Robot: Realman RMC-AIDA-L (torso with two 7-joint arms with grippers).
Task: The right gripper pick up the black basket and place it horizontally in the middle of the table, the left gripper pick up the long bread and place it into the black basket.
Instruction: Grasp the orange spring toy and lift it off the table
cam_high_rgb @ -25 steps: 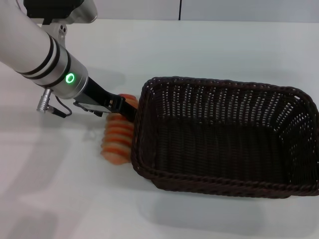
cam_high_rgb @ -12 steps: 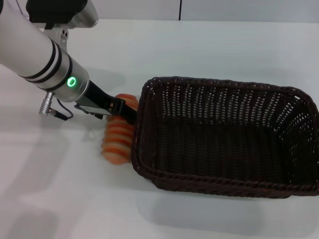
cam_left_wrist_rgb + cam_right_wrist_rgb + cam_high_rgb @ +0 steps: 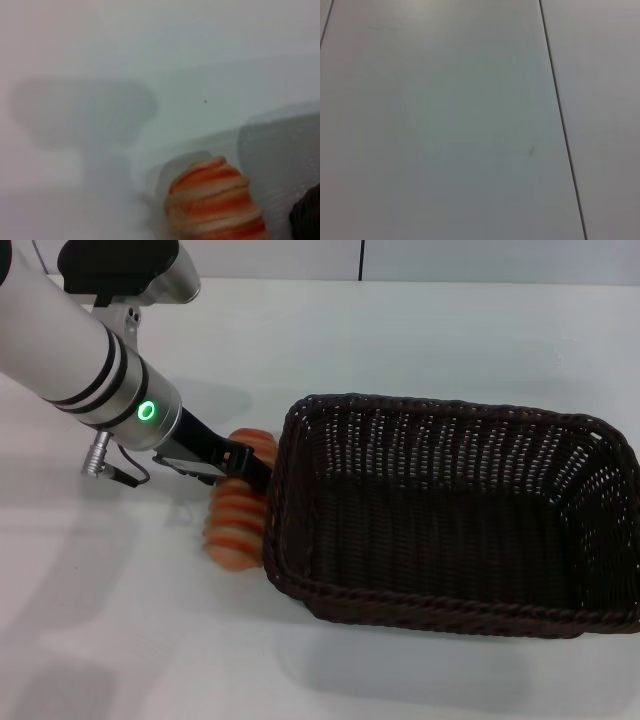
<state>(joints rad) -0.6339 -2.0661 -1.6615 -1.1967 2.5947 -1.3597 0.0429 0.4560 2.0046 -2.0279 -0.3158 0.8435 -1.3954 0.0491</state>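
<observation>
The black basket [image 3: 440,406] stands lengthwise across the middle and right of the white table [image 3: 400,330], with nothing inside. The long bread [image 3: 235,522], orange with cream stripes, lies on the table right against the basket's left end. My left gripper [image 3: 246,465], on the arm with the green ring, reaches down over the far half of the bread, close to the basket's corner. In the left wrist view, one end of the bread [image 3: 215,200] shows close up, and a dark bit of the basket [image 3: 307,217] is beside it. The right gripper is out of view.
The basket's left wall stands directly beside the bread. A grey panel runs along the table's far edge. The right wrist view shows only plain grey panels with thin seams.
My left arm has crept slightly down over the bread. The bread and the basket have stayed in place.
</observation>
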